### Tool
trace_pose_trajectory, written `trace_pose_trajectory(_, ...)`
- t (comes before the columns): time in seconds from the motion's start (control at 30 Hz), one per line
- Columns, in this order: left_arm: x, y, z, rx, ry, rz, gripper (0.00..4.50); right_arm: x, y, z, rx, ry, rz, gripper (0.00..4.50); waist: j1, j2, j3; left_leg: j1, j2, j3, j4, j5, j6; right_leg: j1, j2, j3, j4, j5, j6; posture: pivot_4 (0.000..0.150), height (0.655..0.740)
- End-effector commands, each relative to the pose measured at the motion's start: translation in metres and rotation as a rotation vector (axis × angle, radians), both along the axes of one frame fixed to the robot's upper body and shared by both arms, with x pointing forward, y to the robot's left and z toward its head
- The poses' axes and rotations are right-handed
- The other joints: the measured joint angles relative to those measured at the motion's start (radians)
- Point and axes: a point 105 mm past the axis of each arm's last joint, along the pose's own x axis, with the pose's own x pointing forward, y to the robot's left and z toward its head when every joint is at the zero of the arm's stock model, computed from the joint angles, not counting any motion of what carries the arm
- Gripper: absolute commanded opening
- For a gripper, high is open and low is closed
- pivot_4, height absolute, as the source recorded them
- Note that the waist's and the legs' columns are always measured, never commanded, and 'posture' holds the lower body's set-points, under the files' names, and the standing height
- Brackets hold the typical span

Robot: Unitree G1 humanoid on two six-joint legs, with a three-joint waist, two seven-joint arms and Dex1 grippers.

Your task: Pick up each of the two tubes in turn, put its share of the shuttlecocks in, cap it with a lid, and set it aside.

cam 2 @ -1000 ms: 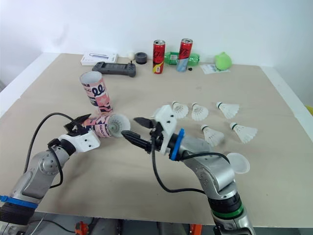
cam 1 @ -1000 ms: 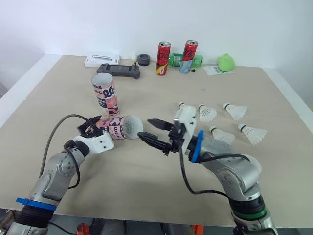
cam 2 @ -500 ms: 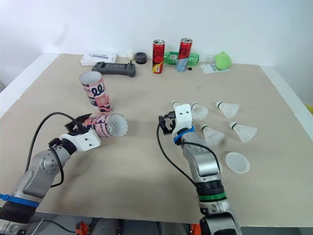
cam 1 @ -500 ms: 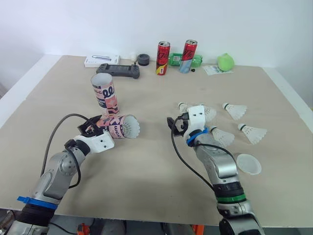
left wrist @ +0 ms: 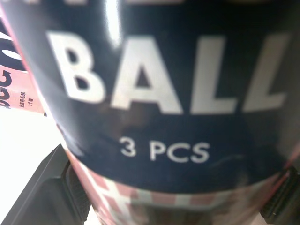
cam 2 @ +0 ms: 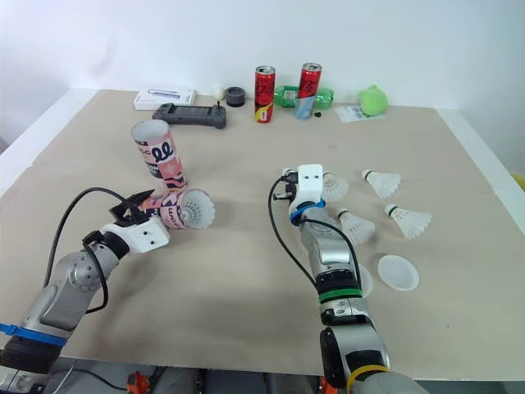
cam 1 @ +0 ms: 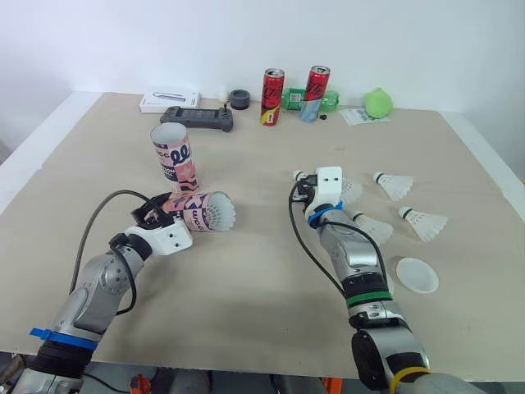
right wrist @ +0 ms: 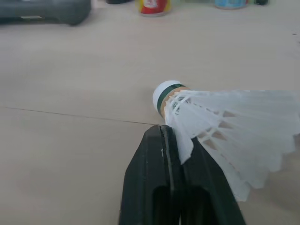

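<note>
While the left claw (cam 1: pixel 162 212) clamps the tube (cam 1: pixel 201 212) tilted at left centre, a shuttlecock (cam 1: pixel 220 215) in its mouth, loading is in hand. The right claw (right wrist: pixel 171 136), fingers pressed together, seems to nip the next shuttlecock (right wrist: pixel 225 126) mid-frame. It must lift and carry it over. The second tube (cam 1: pixel 175 158) stands upright behind, contents hidden.

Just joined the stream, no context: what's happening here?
The left end effector holds a patterned tube roughly horizontal, a shuttlecock sitting in its open mouth. The right end effector, shut, is at a loose shuttlecock; whether it grips it is unclear. A second tube stands upright; four more shuttlecocks and a lid lie on the table.
</note>
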Motion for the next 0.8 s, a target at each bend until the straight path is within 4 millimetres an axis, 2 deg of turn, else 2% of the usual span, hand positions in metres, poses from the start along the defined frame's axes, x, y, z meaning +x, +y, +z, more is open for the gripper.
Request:
trace_pose_trajectory(0.03,-0.001,-0.002,-0.001,-0.006,0.003,-0.004,4.01,-0.028,0.023,0.044,0.017,-0.139,0.223,0.08,0.0,0.001,0.0,0.0,0.0,0.0,0.0,0.0,0.0,0.0,0.0,0.0,0.0,0.0,0.0,0.15,0.74)
trace_pose_trajectory(0.1,-0.001,-0.001,-0.001,-0.006,0.005,-0.003,4.01,-0.06,0.039,0.061,-0.009,-0.197,0.427,0.08,0.001,0.003,0.001,-0.001,0.0,-0.001,0.0,0.0,0.0,0.0,0.0,0.0,0.0,-0.001,0.0,0.15,0.74)
trace_pose_trajectory(0.2,-0.001,-0.001,-0.003,-0.006,0.01,-0.004,4.01,-0.11,0.053,0.073,-0.062,-0.232,0.713,0.08,0.002,0.004,0.002,-0.001,-0.001,-0.001,0.0,0.0,0.0,0.0,0.0,0.0,0.0,-0.001,0.001,0.15,0.74)
trace_pose_trajectory(0.3,-0.001,-0.001,-0.003,-0.008,0.014,-0.005,4.01,-0.138,0.053,0.076,-0.103,-0.212,0.855,0.08,0.003,0.004,0.002,0.0,0.0,-0.001,0.0,0.0,0.0,0.0,0.0,0.0,0.0,-0.002,0.001,0.15,0.74)
trace_pose_trajectory(0.37,0.0,-0.001,-0.004,-0.008,0.017,-0.005,4.01,-0.145,0.054,0.077,-0.128,-0.197,0.896,0.08,0.003,0.004,0.002,0.0,0.0,-0.001,0.001,0.0,0.0,0.0,0.0,0.0,0.0,-0.002,-0.001,0.15,0.74)
trace_pose_trajectory(0.47,0.001,-0.001,-0.005,-0.01,0.021,-0.008,4.01,-0.15,0.066,0.072,-0.222,-0.187,0.939,0.08,0.003,0.004,0.002,0.001,0.0,-0.001,0.001,0.0,0.0,0.0,0.0,0.0,0.0,-0.003,-0.001,0.15,0.74)
trace_pose_trajectory(0.57,0.001,-0.004,-0.005,-0.015,0.021,-0.016,4.01,-0.141,0.086,0.063,-0.27,-0.193,0.945,0.08,0.003,0.004,0.002,0.001,0.0,-0.001,0.001,0.001,0.001,0.0,0.0,0.0,0.0,-0.002,-0.001,0.15,0.74)
trace_pose_trajectory(0.73,0.002,-0.008,-0.004,-0.019,0.018,-0.028,4.01,-0.132,0.114,0.065,-0.289,-0.237,0.951,0.08,0.003,0.004,0.002,0.001,0.0,0.0,0.001,0.001,0.001,0.0,0.0,0.0,0.0,-0.002,-0.001,0.15,0.74)
trace_pose_trajectory(0.8,0.002,-0.007,-0.002,-0.023,0.013,-0.027,4.01,-0.138,0.117,0.079,-0.195,-0.25,0.971,0.69,0.006,0.004,0.002,0.0,-0.001,-0.001,0.001,0.001,0.001,0.0,0.0,0.0,0.0,-0.001,0.0,0.15,0.74)
